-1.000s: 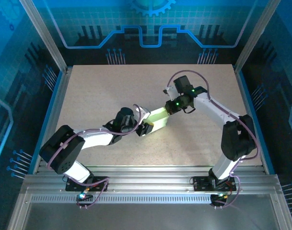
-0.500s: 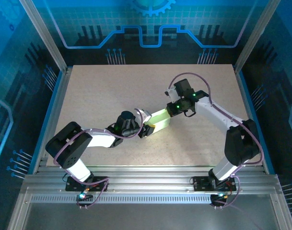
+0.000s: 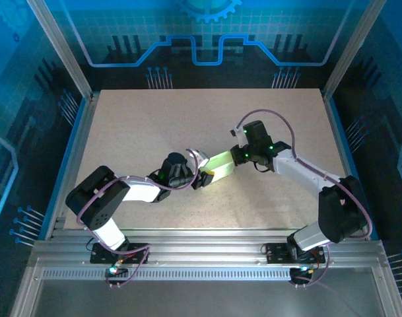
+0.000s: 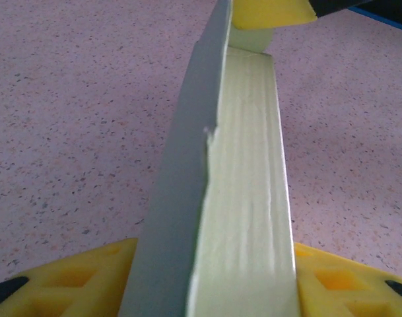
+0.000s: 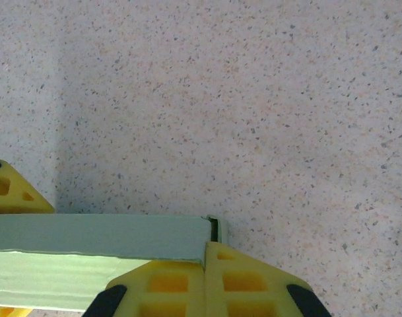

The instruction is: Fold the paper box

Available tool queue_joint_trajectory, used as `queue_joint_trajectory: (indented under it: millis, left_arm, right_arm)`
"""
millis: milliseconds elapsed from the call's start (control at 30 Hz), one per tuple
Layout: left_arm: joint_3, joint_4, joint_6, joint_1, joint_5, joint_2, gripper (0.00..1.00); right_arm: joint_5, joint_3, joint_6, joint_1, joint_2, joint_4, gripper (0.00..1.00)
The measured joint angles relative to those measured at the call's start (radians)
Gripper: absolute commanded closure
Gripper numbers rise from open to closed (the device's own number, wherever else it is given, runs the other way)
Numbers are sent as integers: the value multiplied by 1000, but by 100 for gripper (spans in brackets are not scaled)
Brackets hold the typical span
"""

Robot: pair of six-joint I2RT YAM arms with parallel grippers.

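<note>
Right arm's elbow has dropped outward; paper box (image 3: 217,166) barely shifts. Right tool (image 3: 235,156) stays pinched on its right end, left tool (image 3: 202,177) clamped across the left end. Probably still squaring it.

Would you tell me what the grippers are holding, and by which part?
The pale green card box: left gripper clamps one end, right gripper pinches the opposite end's corner.

Nothing legible anywhere: the paper box (image 4: 247,198) and the speckled counter (image 5: 253,99) carry no readable words, numbers, labels or brand marks.
</note>
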Motion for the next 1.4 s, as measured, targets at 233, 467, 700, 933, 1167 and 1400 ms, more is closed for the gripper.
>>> queue_joint_trajectory:
  millis: [233,467,700,933,1167,1400]
  left_arm:
    - [-1,-42,-32,8,-43,0,30]
    - [-23,-70,-47,8,-68,-48,1]
    - [-58,-84,-56,8,-80,-164,1]
    - [-185,-174,-57,8,-88,-430,1]
    - [-134,-526,-206,4,-194,-678,1]
    - [159,-870,-436,-15,-286,-602,27]
  right_arm:
    - [51,-60,18,0,-21,85,100]
    - [88,-75,33,5,-28,107,100]
    - [156,-79,45,49,-37,106,100]
    - [236,-79,55,96,-42,91,100]
    - [306,-65,68,140,-42,57,100]
    - [361,-57,89,168,-42,32,100]
